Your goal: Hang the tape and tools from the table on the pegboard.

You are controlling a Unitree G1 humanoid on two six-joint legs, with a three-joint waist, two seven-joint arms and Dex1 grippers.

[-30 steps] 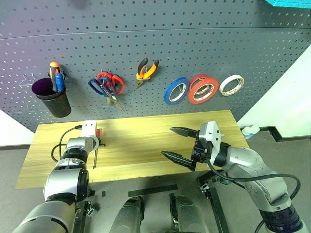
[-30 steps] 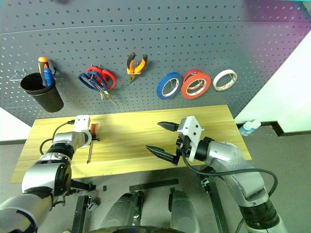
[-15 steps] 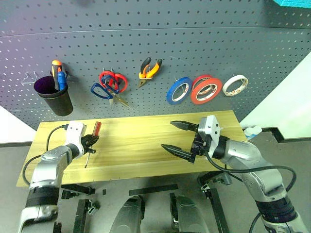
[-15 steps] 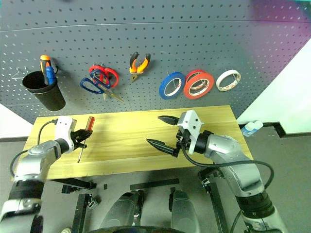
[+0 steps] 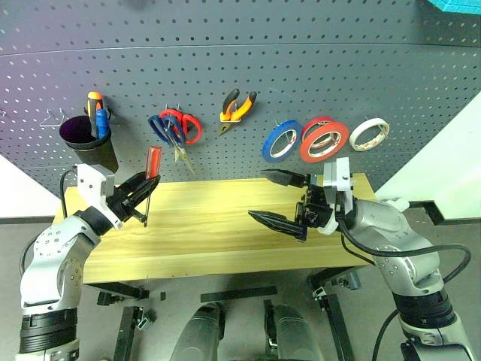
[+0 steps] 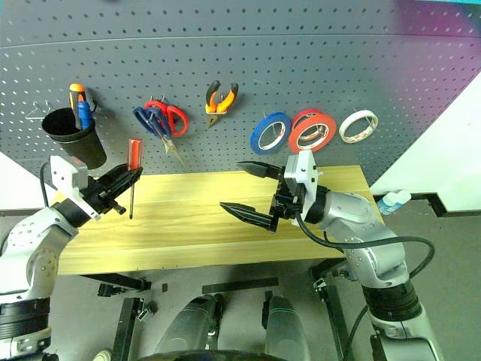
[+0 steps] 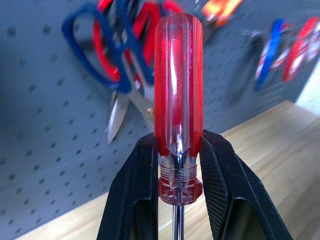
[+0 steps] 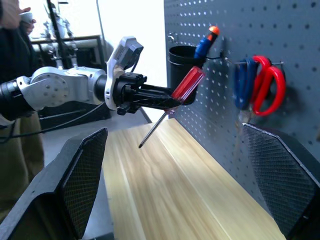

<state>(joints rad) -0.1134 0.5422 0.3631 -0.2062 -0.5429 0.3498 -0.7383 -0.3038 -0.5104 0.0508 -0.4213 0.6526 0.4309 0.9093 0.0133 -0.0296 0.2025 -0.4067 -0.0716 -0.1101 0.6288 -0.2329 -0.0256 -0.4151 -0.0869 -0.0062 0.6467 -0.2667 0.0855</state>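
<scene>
This place looks like a robot laboratory arranged as a small workshop corner. A large dark grey pegboard [image 5: 225, 68] covers the wall, and on its hooks hang scissors [image 5: 174, 129], pliers [image 5: 236, 106] and rolls of tape [image 5: 323, 141]; at 9 o'clock of the scissors hangs a black cup [image 5: 89, 143] with screwdrivers inside. Under the pegboard stands a plain wooden desk [image 5: 218, 233] on a grey floor. In the right wrist view, a person [image 8: 12, 60] stands beside metal stands [image 8: 60, 35] at the far end of the desk, near a bright white wall.
</scene>
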